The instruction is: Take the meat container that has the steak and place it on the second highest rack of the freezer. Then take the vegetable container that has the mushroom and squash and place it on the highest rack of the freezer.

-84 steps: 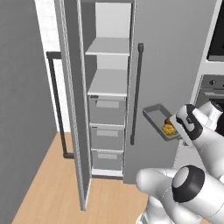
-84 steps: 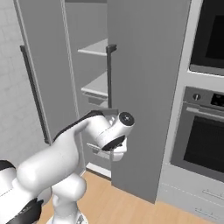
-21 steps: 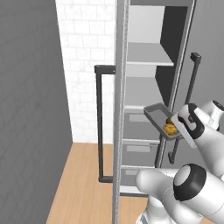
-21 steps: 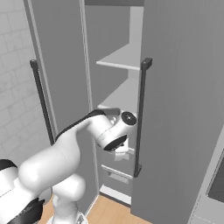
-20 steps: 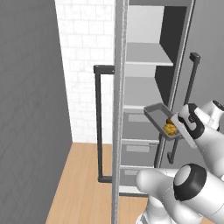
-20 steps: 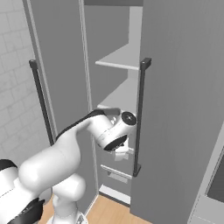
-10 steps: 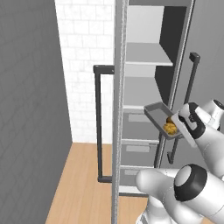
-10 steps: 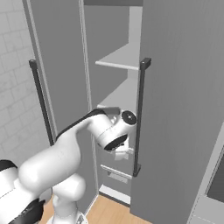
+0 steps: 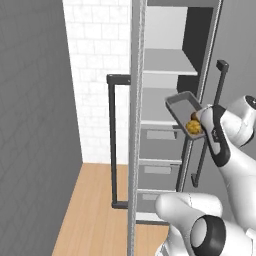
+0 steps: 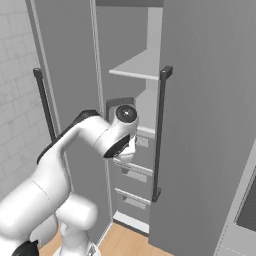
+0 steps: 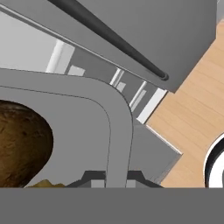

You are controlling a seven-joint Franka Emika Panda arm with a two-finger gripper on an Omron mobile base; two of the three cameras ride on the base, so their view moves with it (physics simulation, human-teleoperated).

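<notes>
End effector (image 9: 204, 121) clamped on the rim of the vegetable container (image 9: 184, 111), held tilted just outside the freezer (image 9: 165, 65); risks spilling the mushroom and squash (image 9: 193, 126) or clipping the door edge when lifted to the top rack.

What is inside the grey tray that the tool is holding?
In the tray lie yellow-orange squash pieces and a brown mushroom, bunched at the end near the tool. The rest is bare. The robot's hand covers that end's corner.
</notes>
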